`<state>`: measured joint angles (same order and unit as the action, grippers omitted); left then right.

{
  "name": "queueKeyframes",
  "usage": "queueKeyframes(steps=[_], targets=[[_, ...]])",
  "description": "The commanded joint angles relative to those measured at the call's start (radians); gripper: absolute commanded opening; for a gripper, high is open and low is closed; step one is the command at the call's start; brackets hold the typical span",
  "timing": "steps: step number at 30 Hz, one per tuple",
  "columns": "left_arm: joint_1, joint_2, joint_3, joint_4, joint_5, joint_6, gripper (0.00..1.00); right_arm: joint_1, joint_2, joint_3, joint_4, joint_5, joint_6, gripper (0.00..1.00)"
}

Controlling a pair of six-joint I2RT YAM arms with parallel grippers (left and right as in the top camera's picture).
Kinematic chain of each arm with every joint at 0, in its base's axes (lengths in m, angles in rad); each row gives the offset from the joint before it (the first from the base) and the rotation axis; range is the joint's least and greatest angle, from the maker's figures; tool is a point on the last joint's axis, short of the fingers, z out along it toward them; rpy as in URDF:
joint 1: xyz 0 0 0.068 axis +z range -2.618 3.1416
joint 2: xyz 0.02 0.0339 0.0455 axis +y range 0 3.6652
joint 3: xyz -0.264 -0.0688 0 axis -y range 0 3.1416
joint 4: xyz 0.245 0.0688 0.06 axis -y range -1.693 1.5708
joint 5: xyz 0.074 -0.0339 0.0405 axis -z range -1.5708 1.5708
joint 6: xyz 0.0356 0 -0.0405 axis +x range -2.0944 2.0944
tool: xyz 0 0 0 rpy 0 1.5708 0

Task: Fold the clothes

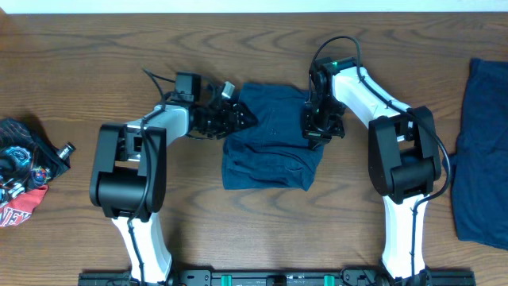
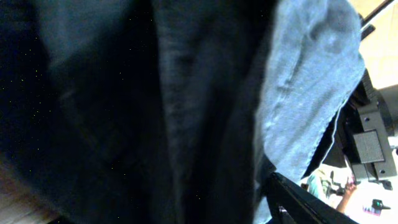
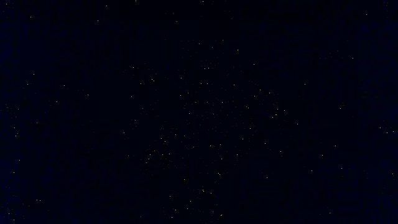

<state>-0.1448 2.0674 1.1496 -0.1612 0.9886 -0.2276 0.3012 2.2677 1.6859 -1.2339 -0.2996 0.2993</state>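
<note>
Navy garment (image 1: 270, 151), part-folded, is spread flat. Left gripper (image 1: 236, 117) is set at its upper-left edge, right gripper (image 1: 321, 127) at its upper-right, presumably for a further fold; left is part-open and closing, right is shut, and hold cannot be told. Second garment (image 1: 480, 151) is kept well right of it.

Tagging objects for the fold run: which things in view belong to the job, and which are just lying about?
Job:
centre navy garment
navy garment at right edge
left tool and right tool, both at the centre garment's side edges

Lying about:
printed red-and-black pile at left edge
</note>
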Motion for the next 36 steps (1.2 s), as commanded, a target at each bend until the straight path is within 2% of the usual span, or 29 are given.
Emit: queueKeyframes(steps=[1, 2, 3, 5, 8, 13, 16, 18, 25, 31, 36], targets=[[-0.042, 0.025, -0.020, 0.014, -0.010, 0.006, 0.70, 0.014, 0.049, -0.010, 0.003, 0.052, -0.008, 0.01], [-0.051, 0.025, -0.020, 0.022, -0.010, 0.006, 0.69, 0.014, 0.049, -0.010, 0.003, 0.052, -0.008, 0.01], [-0.059, 0.025, -0.020, 0.030, -0.013, 0.006, 0.64, 0.014, 0.049, -0.010, 0.003, 0.052, -0.008, 0.01], [-0.069, 0.025, -0.020, 0.041, -0.014, 0.005, 0.48, 0.014, 0.049, -0.010, 0.003, 0.052, -0.008, 0.01], [-0.070, 0.025, -0.020, 0.047, -0.031, -0.009, 0.06, 0.014, 0.049, -0.010, 0.000, 0.052, -0.008, 0.01], [-0.068, 0.024, -0.019, 0.074, -0.081, -0.045, 0.06, 0.014, 0.049, 0.000, 0.000, 0.052, -0.010, 0.01], [-0.061, 0.016, -0.019, 0.121, -0.080, -0.123, 0.06, 0.013, 0.044, 0.046, -0.016, 0.048, -0.047, 0.01], [-0.053, -0.004, -0.019, 0.154, -0.080, -0.168, 0.06, 0.013, 0.035, 0.103, -0.040, 0.048, -0.062, 0.01], [-0.004, -0.158, -0.019, 0.174, -0.090, -0.211, 0.06, 0.009, 0.002, 0.380, -0.143, 0.060, -0.068, 0.01], [0.095, -0.320, -0.019, 0.170, -0.163, -0.286, 0.06, -0.002, -0.011, 0.584, -0.219, 0.060, -0.068, 0.01], [0.233, -0.452, -0.018, 0.173, -0.246, -0.366, 0.06, 0.001, -0.012, 0.641, -0.266, 0.055, -0.064, 0.01]])
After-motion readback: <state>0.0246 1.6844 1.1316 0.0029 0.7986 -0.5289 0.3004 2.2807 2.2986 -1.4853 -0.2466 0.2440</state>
